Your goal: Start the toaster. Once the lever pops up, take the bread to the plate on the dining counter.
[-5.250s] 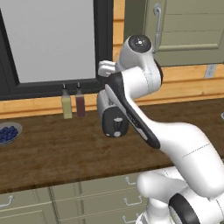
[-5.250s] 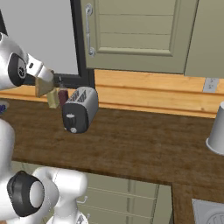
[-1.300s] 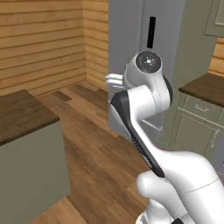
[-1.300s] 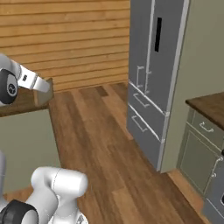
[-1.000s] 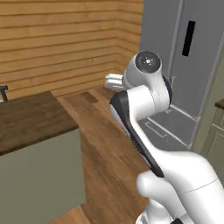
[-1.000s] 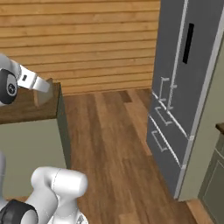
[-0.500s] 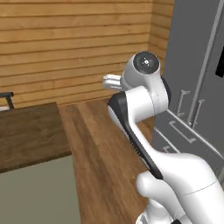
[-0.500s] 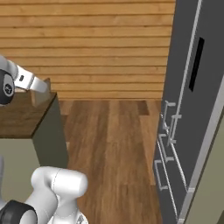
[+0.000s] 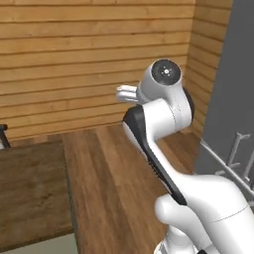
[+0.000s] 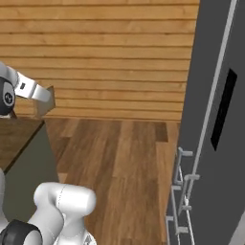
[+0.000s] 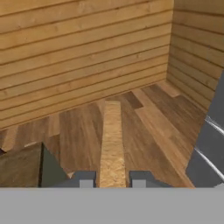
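while my hand [image 11: 112, 180] grips the bread [image 11: 112, 144] edge-on, a jolt short of the tabletop [image 9: 30, 193] could drop it

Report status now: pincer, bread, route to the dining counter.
Pincer shut on the bread, slice edge-on between the fingertips. Dining counter at lower left, plate not sighted. Grey fridge on the right; wood floor between.
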Available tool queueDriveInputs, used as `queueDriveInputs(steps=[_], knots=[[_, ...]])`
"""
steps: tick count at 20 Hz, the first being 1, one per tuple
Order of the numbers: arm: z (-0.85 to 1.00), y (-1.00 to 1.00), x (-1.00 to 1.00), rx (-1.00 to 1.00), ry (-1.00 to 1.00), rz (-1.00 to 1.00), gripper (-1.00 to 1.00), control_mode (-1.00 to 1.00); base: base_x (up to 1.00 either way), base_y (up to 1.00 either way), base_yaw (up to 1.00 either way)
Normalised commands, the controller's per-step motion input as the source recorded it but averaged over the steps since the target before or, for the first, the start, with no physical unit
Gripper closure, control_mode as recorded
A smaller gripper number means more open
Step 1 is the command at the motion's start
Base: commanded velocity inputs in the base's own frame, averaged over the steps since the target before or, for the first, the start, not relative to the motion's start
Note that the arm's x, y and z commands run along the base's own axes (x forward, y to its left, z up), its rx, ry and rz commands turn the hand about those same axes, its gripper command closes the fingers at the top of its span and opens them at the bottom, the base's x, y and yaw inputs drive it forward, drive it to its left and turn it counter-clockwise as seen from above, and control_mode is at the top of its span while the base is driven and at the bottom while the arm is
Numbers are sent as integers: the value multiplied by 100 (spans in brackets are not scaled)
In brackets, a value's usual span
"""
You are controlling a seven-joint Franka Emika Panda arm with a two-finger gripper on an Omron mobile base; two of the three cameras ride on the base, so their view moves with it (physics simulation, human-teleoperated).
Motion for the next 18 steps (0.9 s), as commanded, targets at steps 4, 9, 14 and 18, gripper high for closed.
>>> queueDriveInputs(steps=[4,9,14,18], knots=[[0,0,0,0,0,0,100,100,100,-10,19],[0,0,0,0,0,0,100,100,100,-17,23],[0,0,0,0,0,0,100,100,100,-20,27],[0,0,0,0,0,0,100,100,100,-26,39]])
